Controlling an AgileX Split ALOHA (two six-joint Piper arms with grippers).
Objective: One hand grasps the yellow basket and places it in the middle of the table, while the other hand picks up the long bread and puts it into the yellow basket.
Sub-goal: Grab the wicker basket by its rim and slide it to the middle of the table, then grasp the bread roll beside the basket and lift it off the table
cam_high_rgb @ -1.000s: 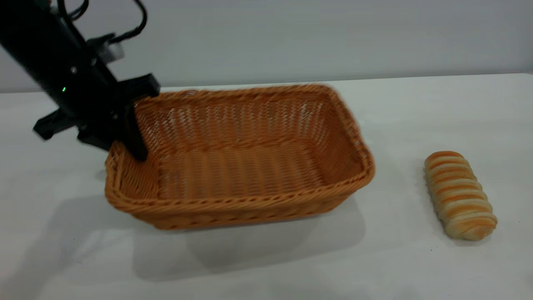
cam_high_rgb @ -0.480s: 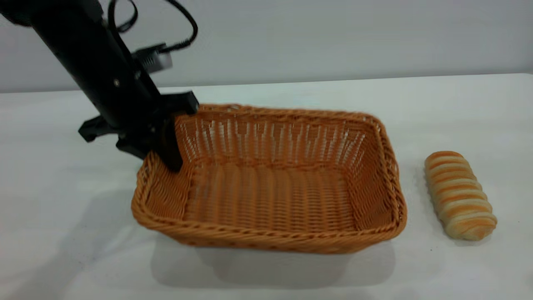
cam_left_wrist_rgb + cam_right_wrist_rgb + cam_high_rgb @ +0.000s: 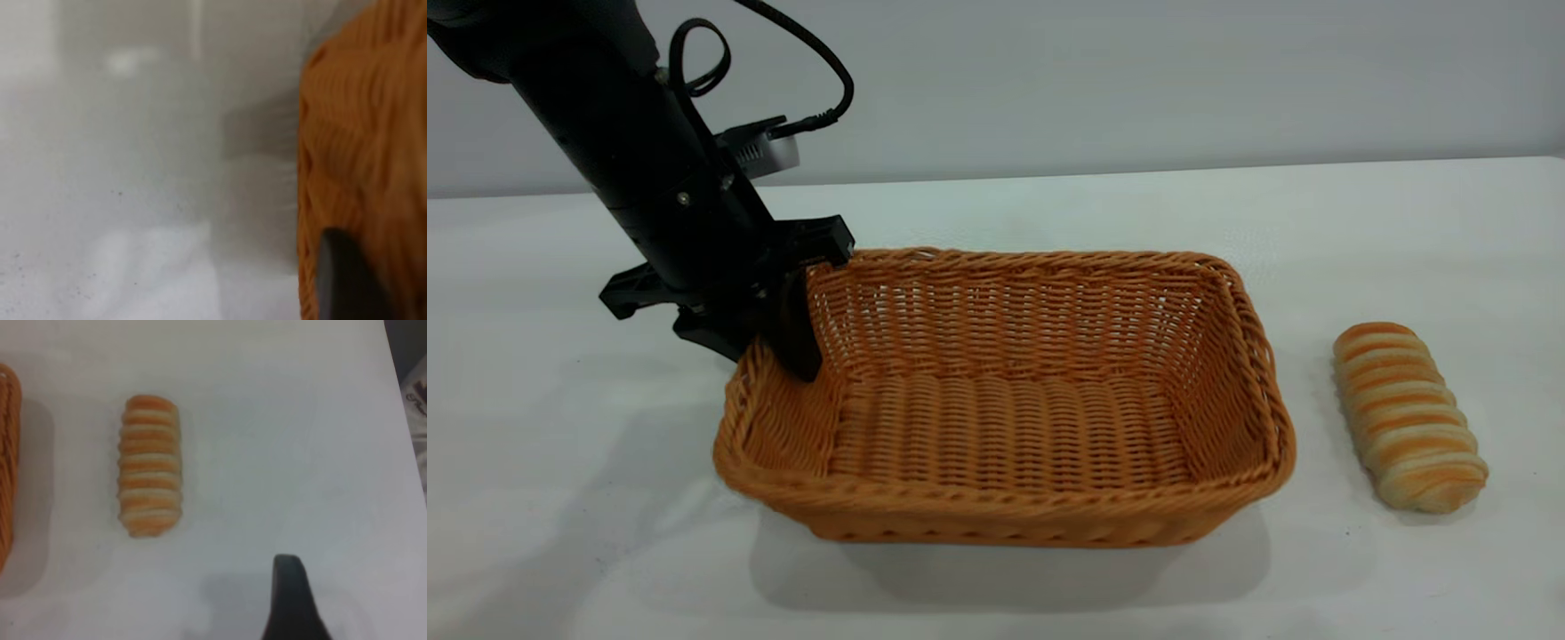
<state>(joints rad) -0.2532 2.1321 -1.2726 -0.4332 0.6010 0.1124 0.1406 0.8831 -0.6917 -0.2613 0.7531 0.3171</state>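
The yellow basket (image 3: 1005, 516) sits level at the middle of the white table (image 3: 1360, 231), empty. My left gripper (image 3: 769, 351) is shut on the basket's left end wall, one finger (image 3: 796, 342) inside and the other outside. The left wrist view shows the woven wall (image 3: 360, 133) close up against a dark finger (image 3: 340, 280). The long bread (image 3: 1408, 416) lies on the table right of the basket, apart from it. In the right wrist view the bread (image 3: 150, 465) lies below my right gripper (image 3: 290, 600), which hovers off to its side, with the basket's edge (image 3: 7, 453) beside it.
The left arm (image 3: 631, 160) with its cable and silver-grey box slants down from the upper left. The table's right edge (image 3: 400, 420) shows in the right wrist view, not far from the bread. Bare tabletop lies in front of the basket and the bread.
My left gripper has carried the basket to the right and down. The basket was tilted and raised; now it sits level. The bread has not moved.
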